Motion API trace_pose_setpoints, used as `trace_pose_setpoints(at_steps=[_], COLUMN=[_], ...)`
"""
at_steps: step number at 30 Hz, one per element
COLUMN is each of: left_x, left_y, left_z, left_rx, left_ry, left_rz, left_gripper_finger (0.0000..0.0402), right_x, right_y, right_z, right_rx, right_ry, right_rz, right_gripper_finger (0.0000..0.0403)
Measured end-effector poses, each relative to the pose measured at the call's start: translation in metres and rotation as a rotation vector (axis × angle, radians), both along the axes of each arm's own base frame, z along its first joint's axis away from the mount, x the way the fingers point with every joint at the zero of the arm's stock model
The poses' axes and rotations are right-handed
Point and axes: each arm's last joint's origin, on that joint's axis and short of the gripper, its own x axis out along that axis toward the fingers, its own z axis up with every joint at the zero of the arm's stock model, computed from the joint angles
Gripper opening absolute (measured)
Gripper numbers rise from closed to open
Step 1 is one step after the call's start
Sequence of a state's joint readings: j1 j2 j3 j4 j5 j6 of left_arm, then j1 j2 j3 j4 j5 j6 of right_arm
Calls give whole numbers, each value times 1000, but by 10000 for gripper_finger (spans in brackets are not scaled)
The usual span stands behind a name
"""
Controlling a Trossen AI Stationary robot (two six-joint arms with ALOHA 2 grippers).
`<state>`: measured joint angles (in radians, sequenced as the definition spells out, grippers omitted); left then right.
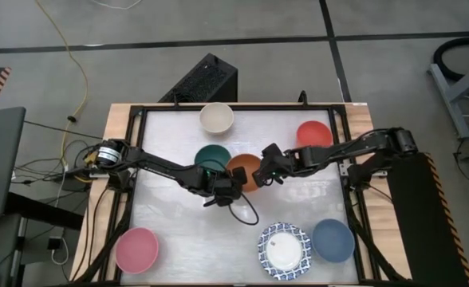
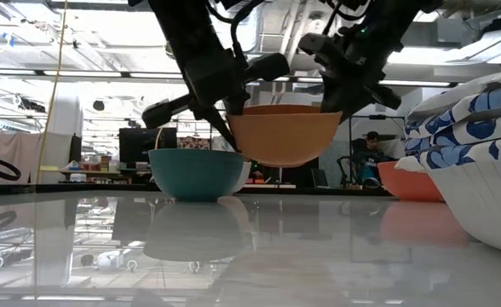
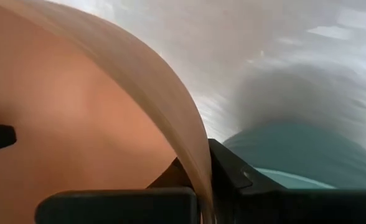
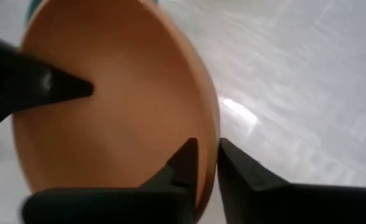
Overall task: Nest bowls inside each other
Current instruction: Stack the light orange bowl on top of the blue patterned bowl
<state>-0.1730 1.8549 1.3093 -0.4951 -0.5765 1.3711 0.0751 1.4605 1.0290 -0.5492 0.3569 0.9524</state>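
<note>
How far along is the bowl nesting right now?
Done: the patterned bowls sit stacked at the front. In hand: the orange bowl is lifted off the table, the left claw and right claw each pinching its rim, beside the green bowl. Left: the white, red, pink and blue bowls sit apart.

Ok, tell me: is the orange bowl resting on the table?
No, the orange bowl hangs clear of the table, its rim gripped from both sides.

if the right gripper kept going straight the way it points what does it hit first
Probably the inside of the orange bowl: the right gripper pinches the orange bowl at its rim, pointing mostly down into it. Depth is uncertain.
</note>
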Motion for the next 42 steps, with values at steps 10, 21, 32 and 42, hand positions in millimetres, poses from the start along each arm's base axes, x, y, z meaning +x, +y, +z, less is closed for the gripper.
trace_pose_setpoints(at_steps=[10,21,32,42], left_x=[5,0,-33,-90], left_y=[-4,-7,5,25], left_z=[4,9,90,169], left_rx=[-117,-111,-324,-737], left_ry=[-116,-152,-493,-916], left_rz=[62,137,308,556], left_gripper_finger=[71,215,229,229], right_x=[-3,-2,-10,-53], right_y=[-6,-11,-20,-45], right_z=[-1,-1,3,52], right_rx=[9,48,59,35], right_ry=[32,34,80,-51], right_rz=[-2,41,117,110], right_gripper_finger=[10,7,7,7])
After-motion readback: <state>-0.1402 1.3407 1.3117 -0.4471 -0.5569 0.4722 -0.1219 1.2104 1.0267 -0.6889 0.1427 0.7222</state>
